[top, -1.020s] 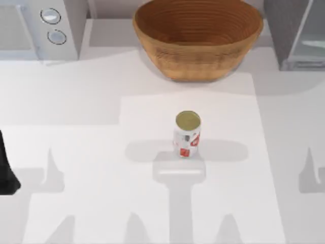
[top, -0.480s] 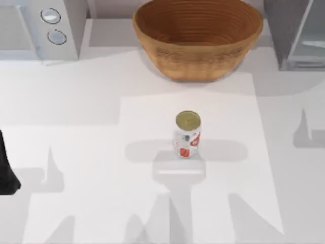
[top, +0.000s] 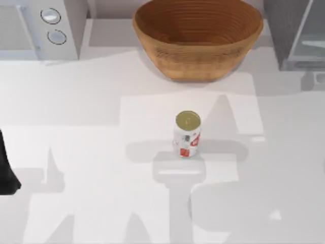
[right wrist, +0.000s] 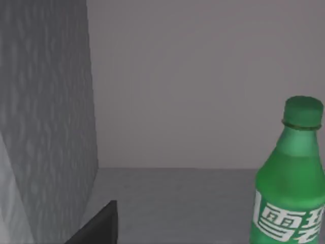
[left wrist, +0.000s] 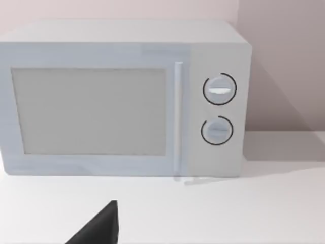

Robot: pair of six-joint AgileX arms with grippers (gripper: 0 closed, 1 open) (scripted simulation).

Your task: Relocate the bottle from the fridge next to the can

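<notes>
The green bottle [right wrist: 292, 193], with a green cap and a pale label, stands upright on a grey floor beside the fridge's grey wall [right wrist: 45, 117] in the right wrist view. A dark part of my right gripper [right wrist: 99, 227] shows close to the camera, short of the bottle and apart from it. From above, the fridge [top: 297, 33] stands at the back right. The white can [top: 187, 134], with red marks and a gold top, is upright mid-table. My left arm [top: 5, 173] is parked at the left edge, and its gripper [left wrist: 99, 229] faces the microwave.
A large woven basket [top: 198, 38] sits at the back centre, between the light-grey microwave [top: 35, 25] with two knobs at the back left and the fridge. Open white tabletop [top: 101, 152] surrounds the can.
The right arm's shadow has travelled across the right side of the table toward the fridge at the back. The can and the left arm have stayed put.
</notes>
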